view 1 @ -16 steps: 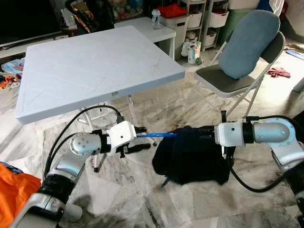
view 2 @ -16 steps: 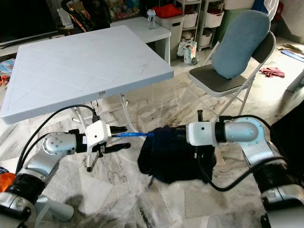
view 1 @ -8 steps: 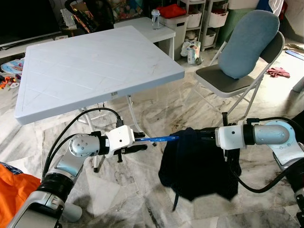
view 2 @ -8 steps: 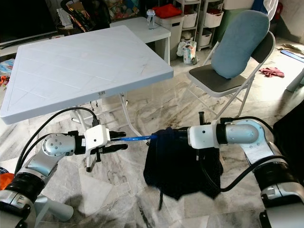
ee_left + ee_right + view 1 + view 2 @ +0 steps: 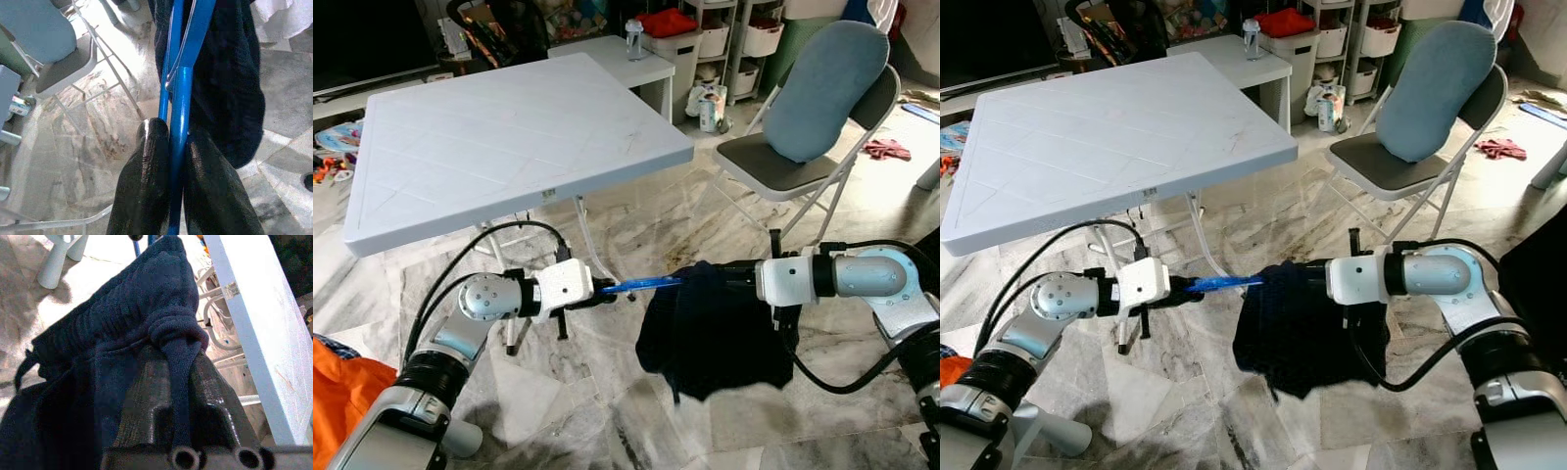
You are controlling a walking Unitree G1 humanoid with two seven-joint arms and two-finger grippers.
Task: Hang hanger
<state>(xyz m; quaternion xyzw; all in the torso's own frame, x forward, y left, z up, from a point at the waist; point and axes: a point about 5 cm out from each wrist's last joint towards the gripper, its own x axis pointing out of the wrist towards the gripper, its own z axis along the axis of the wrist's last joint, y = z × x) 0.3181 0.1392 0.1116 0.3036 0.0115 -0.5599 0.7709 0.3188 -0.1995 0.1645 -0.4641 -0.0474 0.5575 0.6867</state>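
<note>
Most of the blue hanger [image 5: 641,285] is buried inside the dark garment [image 5: 720,333], so only a short stretch shows at centre frame, and its hook cannot be made out. The right claw [image 5: 732,278] has its fingertips lost in the garment's folds right of centre. At the lower left corner an orange cloth [image 5: 337,397] is cut off by the frame's edge.

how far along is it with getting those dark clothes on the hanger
Partly done. The left hand is shut on the blue hanger, and the hanger's far end already sits inside the dark clothes. The right hand grips the bunched fabric, holding it up off the marble floor. Left to do: spread the clothes properly over the hanger, then hang it somewhere; no rail or hook is in sight yet.
</note>
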